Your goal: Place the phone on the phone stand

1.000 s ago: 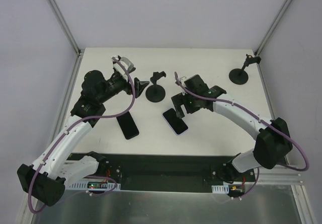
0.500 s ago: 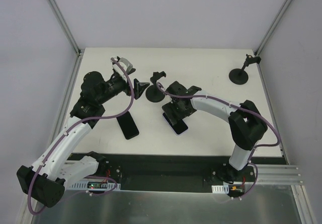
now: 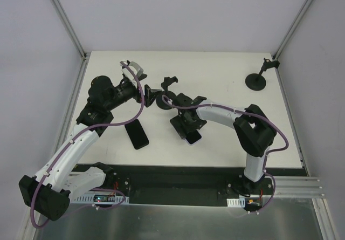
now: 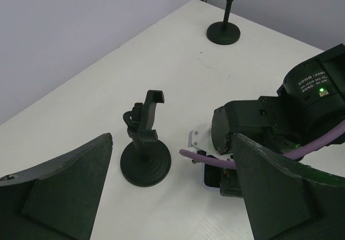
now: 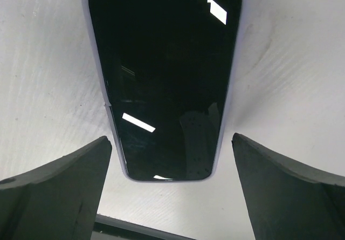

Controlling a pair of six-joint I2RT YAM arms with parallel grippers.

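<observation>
1. Right tool hangs open over the light-cased phone, one jaw to either side of its long edges, gripping nothing.
2. That phone lies flat mid-way across the counter, toward the near edge.
3. Centre the jaws, lower, and close evenly on both edges.
4. Phone stand stands just behind, with the left tool beside it, open and empty.

White links, black joints, purple cables, dark grey wedge fingers, green LED, white-lettered label.

Black phone, black stand, white table
</observation>
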